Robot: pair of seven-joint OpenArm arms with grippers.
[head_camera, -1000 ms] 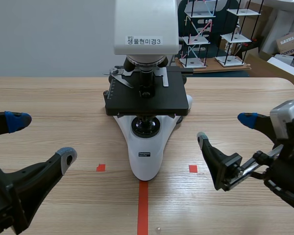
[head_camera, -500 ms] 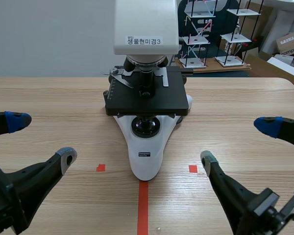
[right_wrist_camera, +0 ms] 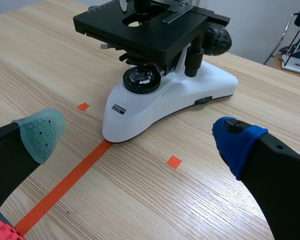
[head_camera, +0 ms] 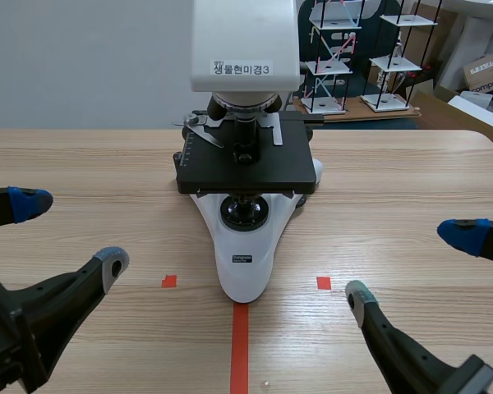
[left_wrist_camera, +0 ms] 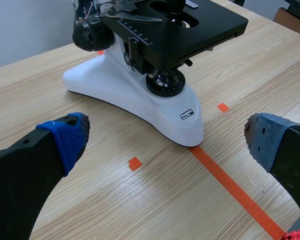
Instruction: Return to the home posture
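Microscope (head_camera: 246,176) is set centre frame on the tabletop (head_camera: 411,172), base on the red tape line (head_camera: 240,345). Left gripper (head_camera: 70,232) is seen lower left, fingers spread wide, nothing held. Right gripper (head_camera: 412,263) is lower right, likewise wide and empty. Both are apart from the microscope.

Risk judged low: an inward swing during homing could clip the base or stage and knock the instrument off its mark.

Tabletop is flat, light wood grain. A plain wall (head_camera: 82,66) is seen behind, with wire racks (head_camera: 337,57) and cardboard boxes (head_camera: 486,70) upper right.
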